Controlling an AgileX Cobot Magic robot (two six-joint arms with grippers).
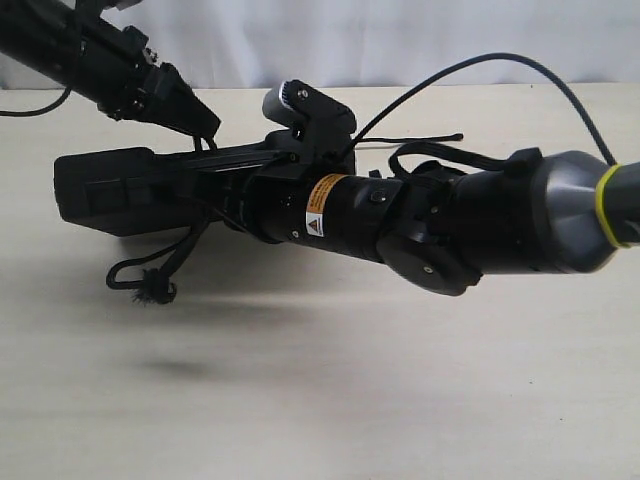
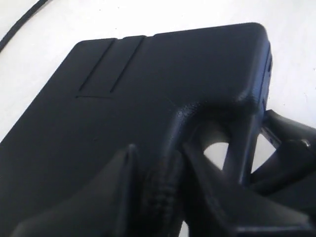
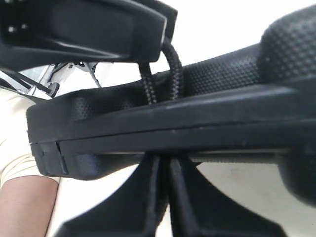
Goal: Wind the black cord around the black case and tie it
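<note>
- Black cord point(image 1: 180, 252) comes first: its frayed end point(image 1: 155, 291) hangs above the table point(image 1: 400, 380), just beside the near edge of the case point(image 1: 100, 190), left of middle.
- The case is tilted up off the table, long axis left to right, and the cord crosses it the short way.
- Your right gripper point(image 3: 165, 170) reaches along the case from the right, its fingers point(image 3: 138, 207) together at the case's edge. Whether cord is pinched there, you cannot tell.
- Your left gripper point(image 2: 160, 158) sits at the far edge by the handle cutout point(image 2: 217, 150), clamped on the cord.
- Farthest, a thin strand, likely the cord's tip point(image 1: 457, 136), trails on the table toward the right arm's side. I judge that arm the nearer one for the tie.
</note>
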